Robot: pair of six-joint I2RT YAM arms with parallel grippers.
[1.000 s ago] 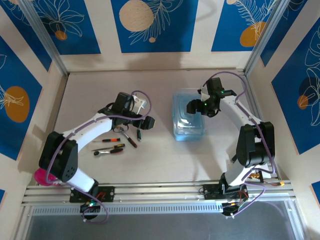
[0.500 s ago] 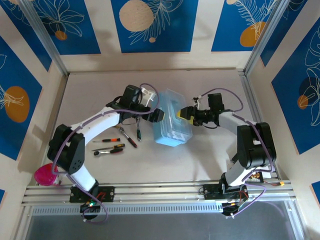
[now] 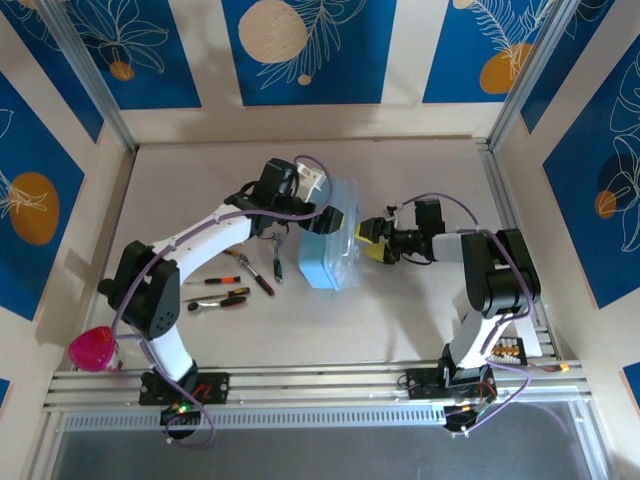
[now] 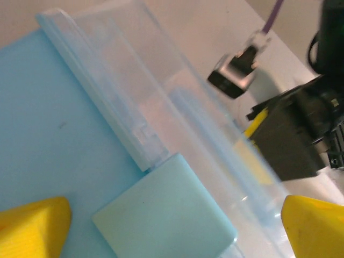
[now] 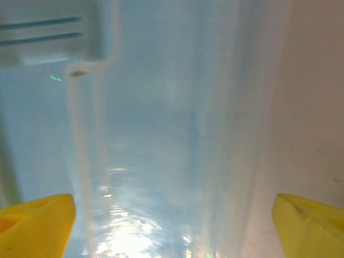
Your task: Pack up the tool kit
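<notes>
Tool kit case (image 3: 330, 250) sits close to the middle of the desk (image 3: 420, 320), skewed against the desk's edges. Its pale blue shell and clear lid are shut. I cannot tell whether it lies quite flat. My left wrist camera shows a light-blue latch block (image 4: 161, 215) on it, beside the clear ridge of the lid.

My left claw (image 4: 173, 228) hangs over the far end of the case, spread wide, its yellow fingertips (image 4: 32, 226) well apart and clamping nothing. My right claw (image 3: 373, 244) is just beside the case's right side, also spread wide and holding nothing. One of its fingertips is over the blue plastic and the other over bare desk.

Toward the left edge from the case, small hand tools (image 3: 228, 299) with black, red and orange handles lie loose on the desk. A pink cup (image 3: 92, 350) stands at the near left corner.

The desk top is plain pale beige and matte. A metal rail (image 3: 320, 380) runs along its near edge. Cream walls with blue panels (image 3: 300, 50), drawn with white leaves and orange and tan discs, close in the other three sides.
</notes>
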